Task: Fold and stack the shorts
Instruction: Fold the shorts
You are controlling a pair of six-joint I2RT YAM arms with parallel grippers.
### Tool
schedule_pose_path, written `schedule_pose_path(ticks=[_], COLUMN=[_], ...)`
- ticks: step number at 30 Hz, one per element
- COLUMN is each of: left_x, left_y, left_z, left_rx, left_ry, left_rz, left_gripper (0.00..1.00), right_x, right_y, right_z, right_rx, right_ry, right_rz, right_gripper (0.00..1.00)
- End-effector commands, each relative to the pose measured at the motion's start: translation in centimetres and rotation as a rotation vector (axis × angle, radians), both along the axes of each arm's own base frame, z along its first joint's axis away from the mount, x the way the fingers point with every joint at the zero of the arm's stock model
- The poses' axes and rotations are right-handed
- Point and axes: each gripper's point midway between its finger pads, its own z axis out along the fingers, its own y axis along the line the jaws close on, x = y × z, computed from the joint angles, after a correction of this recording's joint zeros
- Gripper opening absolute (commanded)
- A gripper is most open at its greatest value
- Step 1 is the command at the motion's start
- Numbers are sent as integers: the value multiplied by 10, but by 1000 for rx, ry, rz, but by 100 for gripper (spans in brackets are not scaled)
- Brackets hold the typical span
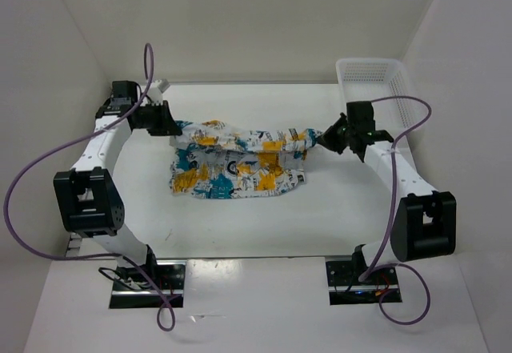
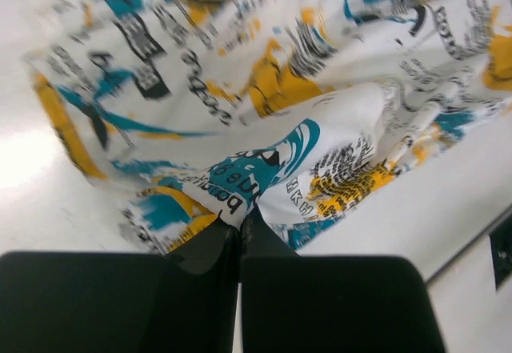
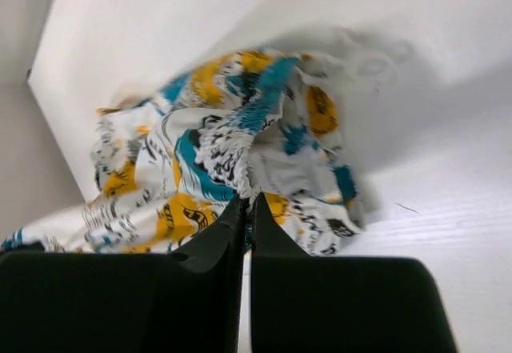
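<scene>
The shorts (image 1: 240,159), white with teal and orange-yellow print, hang stretched between my two grippers over the middle of the table, their lower part resting on it. My left gripper (image 1: 178,127) is shut on the shorts' left end; in the left wrist view the jaws (image 2: 242,218) pinch a fold of the cloth (image 2: 264,113). My right gripper (image 1: 324,138) is shut on the right end; in the right wrist view the jaws (image 3: 246,201) clamp a bunched edge of the shorts (image 3: 232,153).
A white plastic mesh basket (image 1: 376,77) stands at the back right, just behind my right arm. White walls close in the table (image 1: 256,225) at the back and on both sides.
</scene>
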Motion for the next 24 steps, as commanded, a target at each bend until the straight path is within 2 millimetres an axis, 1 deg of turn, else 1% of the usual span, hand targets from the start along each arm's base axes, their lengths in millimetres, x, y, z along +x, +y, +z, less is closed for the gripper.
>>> schedule_pose_path(ticks=[1, 2, 4, 5, 6, 7, 8, 9, 10, 11, 12, 13, 15, 16, 17, 20, 21, 22, 24], left_x=[30, 33, 35, 30, 28, 23, 16, 13, 9, 5, 0, -10, -20, -26, -39, -61, -72, -82, -92], left_y=[17, 29, 39, 48, 51, 56, 62, 64, 66, 65, 68, 65, 65, 63, 58, 52, 50, 50, 48], left_z=[32, 33, 37, 36, 32, 35, 22, 24, 21, 20, 13, 4, -2, -3, -16, -30, -40, -43, -49], left_rx=[-1, -1, -4, -12, -22, -20, -39, -44, -46, -47, -53, -61, -66, -66, -79, -85, -85, -73, -70], left_ry=[-130, -126, -136, -125, -113, -119, -85, -96, -87, -84, -58, -25, -7, -6, 43, 100, 141, 169, 194], left_rz=[4, 30, 50, 72, 77, 91, 107, 111, 120, 120, 132, 133, 143, 143, 145, 151, 159, 170, 176], left_gripper=[0, 0, 0, 0, 0, 0, 0, 0, 0, 0, 0, 0, 0, 0, 0, 0, 0, 0, 0], right_x=[5, 4, 0, -2, -4, -11, -16, -20, -30, -33, -38, -44, -52, -51, -53, -51, -52, -48, -47], right_y=[13, 16, 27, 31, 35, 41, 45, 48, 53, 52, 56, 54, 54, 53, 53, 53, 53, 55, 52], right_z=[38, 41, 43, 42, 37, 25, 20, 14, -2, -6, -15, -25, -39, -44, -53, -64, -72, -72, -79], right_rx=[-35, -41, -52, -60, -62, -71, -66, -67, -72, -74, -71, -75, -61, -70, -66, -64, -68, -60, -72], right_ry=[-82, -86, -92, -96, -76, -49, -35, -22, 20, 32, 59, 86, 128, 141, 159, 188, 214, 208, 227], right_rz=[111, 127, 170, 189, 201, 229, 247, 258, 278, 278, 285, 286, 277, 272, 265, 257, 257, 247, 229], right_gripper=[0, 0, 0, 0, 0, 0, 0, 0, 0, 0, 0, 0, 0, 0, 0, 0, 0, 0, 0])
